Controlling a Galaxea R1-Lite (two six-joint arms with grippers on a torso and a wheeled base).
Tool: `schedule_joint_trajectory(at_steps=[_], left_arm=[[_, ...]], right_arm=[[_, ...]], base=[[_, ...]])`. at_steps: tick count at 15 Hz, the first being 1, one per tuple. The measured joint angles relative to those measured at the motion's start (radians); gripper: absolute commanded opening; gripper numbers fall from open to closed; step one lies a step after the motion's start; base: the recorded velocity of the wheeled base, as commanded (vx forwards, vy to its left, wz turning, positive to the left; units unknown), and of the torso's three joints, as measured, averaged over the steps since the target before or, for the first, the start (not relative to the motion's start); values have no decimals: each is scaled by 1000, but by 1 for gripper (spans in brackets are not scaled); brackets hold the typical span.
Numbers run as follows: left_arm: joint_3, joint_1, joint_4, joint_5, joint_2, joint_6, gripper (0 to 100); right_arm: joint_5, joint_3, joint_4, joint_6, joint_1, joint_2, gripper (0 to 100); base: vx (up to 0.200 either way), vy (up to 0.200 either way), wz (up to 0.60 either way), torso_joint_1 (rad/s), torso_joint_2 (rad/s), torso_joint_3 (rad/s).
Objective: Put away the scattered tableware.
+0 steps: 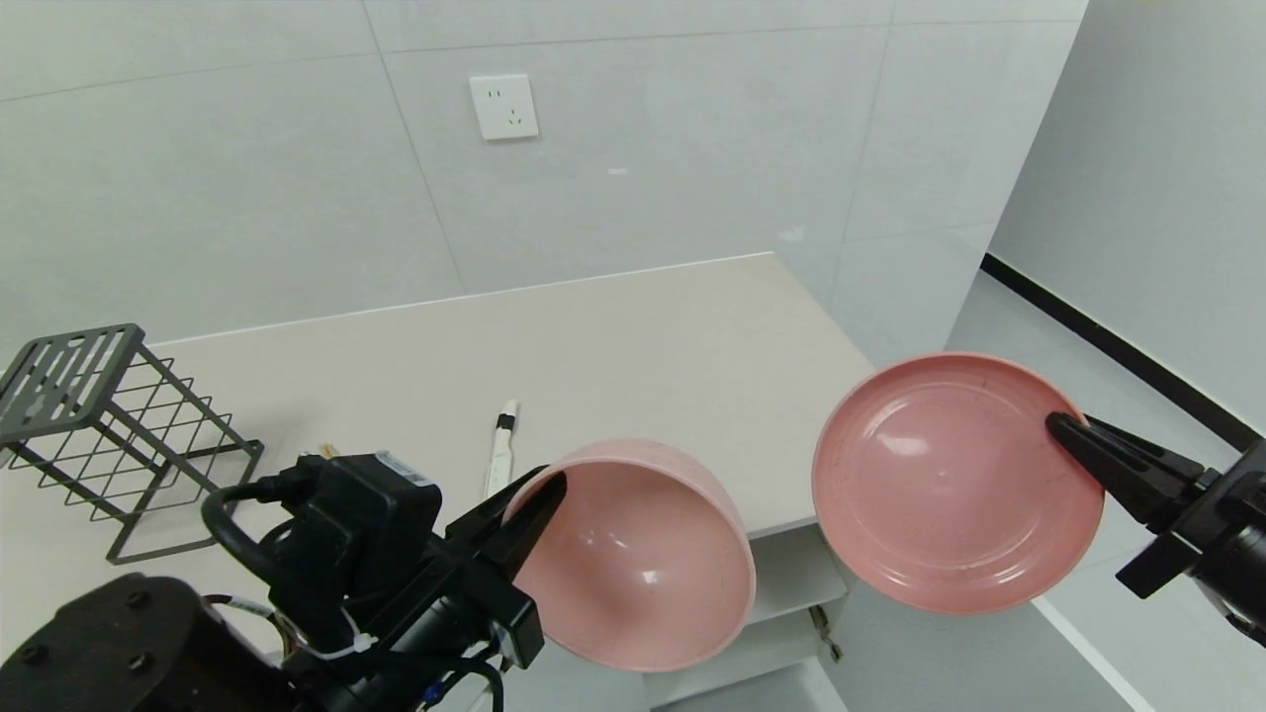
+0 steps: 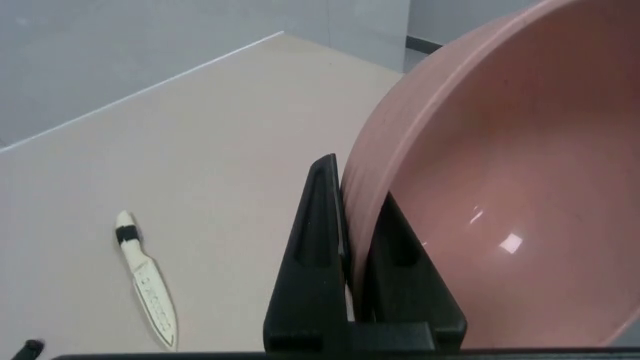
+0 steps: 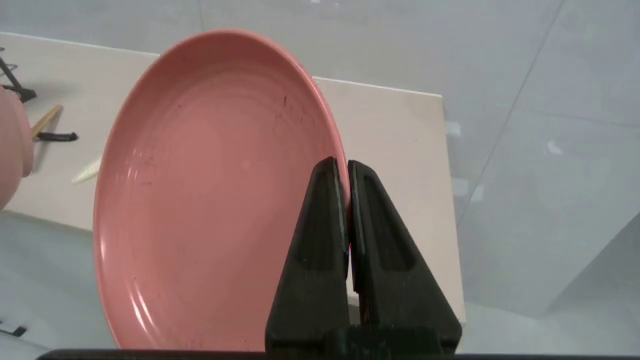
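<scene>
There is 1 pink bowl point(image 1: 643, 564), 1 pink plate point(image 1: 949, 485), 1 pale knife-like utensil point(image 1: 499, 455) (its exact kind is hard to tell), 1 black wire rack point(image 1: 64, 376), 1 table point(image 1: 593, 336) and 1 wall socket point(image 1: 504, 106).

left pincer point(image 1: 550, 485) clamped, right pincer point(image 1: 1056, 423) clamped

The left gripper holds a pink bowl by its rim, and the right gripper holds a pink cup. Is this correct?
No. The right gripper holds a pink plate, not a cup, as the right wrist view shows. The left gripper does hold the pink bowl.
</scene>
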Motion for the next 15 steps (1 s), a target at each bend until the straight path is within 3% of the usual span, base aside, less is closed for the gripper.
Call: schedule_joint_trajectory(at_steps=[5,15], left_arm=[[0,0,0,0,11,0,0],[44,-17,0,0,55,-2,0]], right_arm=[[0,6,0,0,1,11,0],[0,17,0,-2,1,33,0]], base=[[0,0,0,-190,379,187],[0,0,0,-272,537,260]])
